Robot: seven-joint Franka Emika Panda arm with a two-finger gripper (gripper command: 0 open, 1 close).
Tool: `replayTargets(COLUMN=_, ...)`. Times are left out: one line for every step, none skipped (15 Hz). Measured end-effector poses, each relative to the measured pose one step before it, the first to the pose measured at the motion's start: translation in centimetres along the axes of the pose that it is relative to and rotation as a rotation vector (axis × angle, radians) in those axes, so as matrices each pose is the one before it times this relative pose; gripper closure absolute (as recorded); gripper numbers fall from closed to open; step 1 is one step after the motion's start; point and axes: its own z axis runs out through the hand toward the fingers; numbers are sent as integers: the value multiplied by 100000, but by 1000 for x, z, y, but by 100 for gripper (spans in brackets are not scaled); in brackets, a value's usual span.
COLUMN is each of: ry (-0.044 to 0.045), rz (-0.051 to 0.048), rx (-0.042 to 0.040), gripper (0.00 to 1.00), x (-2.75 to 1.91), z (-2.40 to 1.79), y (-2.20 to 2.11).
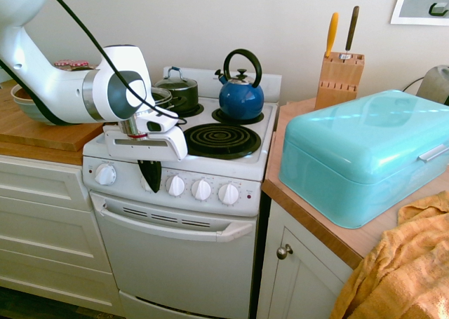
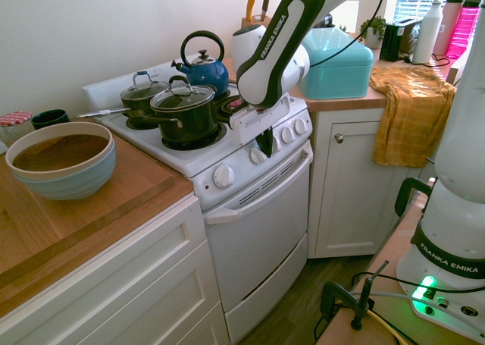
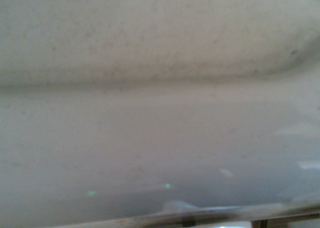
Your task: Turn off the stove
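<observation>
The fingers (image 1: 150, 176) of the white arm are pointing down at the control panel of the stove (image 1: 175, 214), pressing over the second knob from the left; that knob is hiding behind them. The dark tips are lying close together, and they are not gripping the knob. Just left of the fingers the first knob (image 1: 105, 174) is showing free; just right of them three more knobs (image 1: 202, 189) are following in a row. Below the fingers the oven door handle (image 1: 172, 221) is running across the front. The wrist view is showing only a blurred white surface.

Behind the fingers a bare coil burner (image 1: 222, 139) is lying on the cooktop. In the second exterior view a lidded black pot (image 2: 183, 110) is sitting on the front burner beside the arm, with a second pot (image 2: 144, 95) behind it. Farther back a blue kettle (image 1: 240, 94) is standing on a rear burner. On the tabletop (image 1: 319, 214) to the right a turquoise bread box (image 1: 365, 154) is resting, with a knife block (image 1: 339, 79) beyond it and a yellow towel (image 1: 407, 270) draping at the near edge.
</observation>
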Motion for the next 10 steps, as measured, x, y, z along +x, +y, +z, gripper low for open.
replayTargets(ry=-1472, rz=-282, rx=1028, gripper=100, x=153, z=38, y=144)
replayTargets(ry=-2514, rz=-315, rx=1919, gripper=100, x=244, z=25, y=250)
replayTargets(ry=-2876, rz=-508, rx=2377, gripper=100, x=360, z=17, y=390)
replayTargets(ry=-2934, rz=-453, rx=2209, gripper=100, x=272, z=21, y=415)
replayTargets(ry=-2612, rz=-140, rx=1933, gripper=100, x=220, z=-73, y=415)
replayTargets(ry=-2394, rz=980, rx=1760, gripper=100, x=142, z=-140, y=396)
replayTargets(ry=-1394, rz=1812, rx=1389, gripper=100, x=93, z=-286, y=452)
replayTargets(ry=110, rz=2445, rx=337, gripper=100, x=-215, z=-252, y=518)
replayTargets(ry=1599, rz=3317, rx=-551, gripper=100, x=-383, z=-367, y=943)
replayTargets(ry=3524, rz=3626, rx=-798, gripper=100, x=-488, z=-521, y=1362)
